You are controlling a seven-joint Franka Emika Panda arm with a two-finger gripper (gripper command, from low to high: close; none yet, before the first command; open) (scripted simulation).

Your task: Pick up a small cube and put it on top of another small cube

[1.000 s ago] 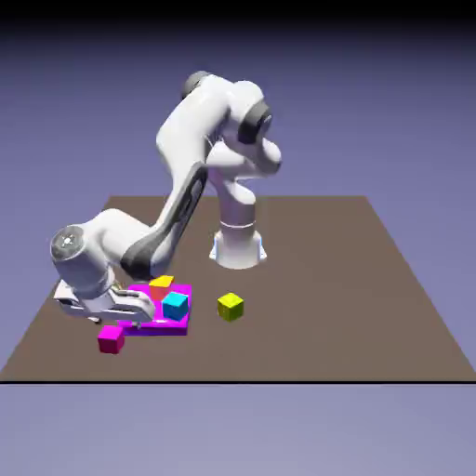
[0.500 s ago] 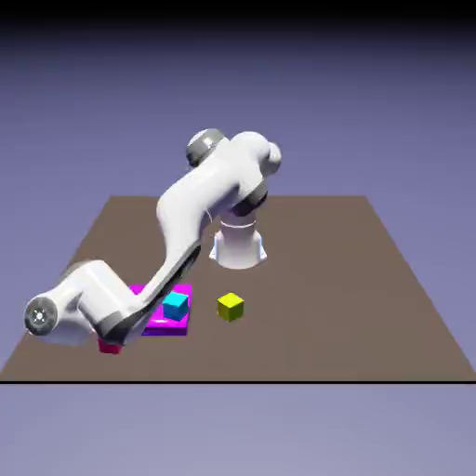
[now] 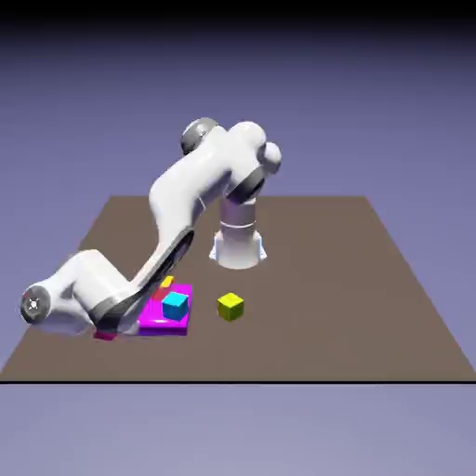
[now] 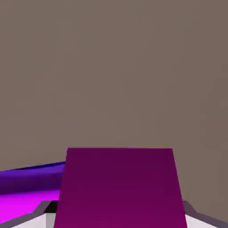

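The small cube (image 4: pixel 119 189) is seen a little above the desk (image 3: pixel 372 297), held between the fingers of the tool (image 4: pixel 119 213), so lifting is judged begun and stacking undone.

Magenta slab (image 3: pixel 165 314) and cyan cube (image 3: pixel 175 305) crowd the small cube (image 4: pixel 119 187); table (image 4: pixel 116 67) beyond lies open.

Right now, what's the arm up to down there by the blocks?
The arm is bent low at the exterior view's left, its gripper down at the small magenta cube. In the hand view that cube fills the space between the fingertips, and they have closed on it. The cube looks to be raised a little off the table, beside the magenta slab carrying the cyan cube. Nothing is stacked yet.
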